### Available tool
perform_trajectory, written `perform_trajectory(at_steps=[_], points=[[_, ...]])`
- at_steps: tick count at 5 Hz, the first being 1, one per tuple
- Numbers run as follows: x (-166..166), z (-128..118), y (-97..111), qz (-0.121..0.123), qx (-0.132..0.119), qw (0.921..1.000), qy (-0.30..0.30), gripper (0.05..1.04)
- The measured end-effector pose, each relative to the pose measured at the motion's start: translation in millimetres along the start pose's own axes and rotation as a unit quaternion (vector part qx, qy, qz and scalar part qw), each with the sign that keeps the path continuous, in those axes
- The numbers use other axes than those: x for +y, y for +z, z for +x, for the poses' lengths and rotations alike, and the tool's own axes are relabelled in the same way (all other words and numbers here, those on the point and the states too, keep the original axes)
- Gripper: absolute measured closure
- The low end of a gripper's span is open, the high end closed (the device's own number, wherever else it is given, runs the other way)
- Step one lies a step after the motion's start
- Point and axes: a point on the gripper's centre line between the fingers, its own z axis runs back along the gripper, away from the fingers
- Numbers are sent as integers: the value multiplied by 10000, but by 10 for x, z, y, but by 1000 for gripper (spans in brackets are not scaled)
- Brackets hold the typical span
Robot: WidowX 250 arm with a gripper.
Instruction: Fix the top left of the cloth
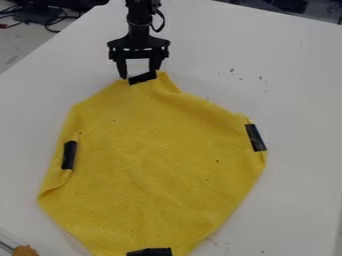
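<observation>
Yellow cloth point(157, 155) lies by the gripper point(139, 75), whose fingers stand apart at the top black strip point(141, 78).

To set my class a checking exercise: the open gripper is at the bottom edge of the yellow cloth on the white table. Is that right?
Not quite: the camera view shows the open gripper at the top edge of the yellow cloth on the white table.

Black arm point(139, 21), thin looped cable point(162, 21), broad-shouldered black gripper point(138, 76).
</observation>
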Motion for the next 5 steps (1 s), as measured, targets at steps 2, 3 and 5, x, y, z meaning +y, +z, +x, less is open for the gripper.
perform_trajectory(at_steps=[2, 3, 5], points=[[-34, 44, 251, -372, -795, 9870, -1344, 95], [-17, -40, 418, -483, -794, 9843, -1502, 92], [7, -57, 607, -377, -355, 9812, -1857, 91]])
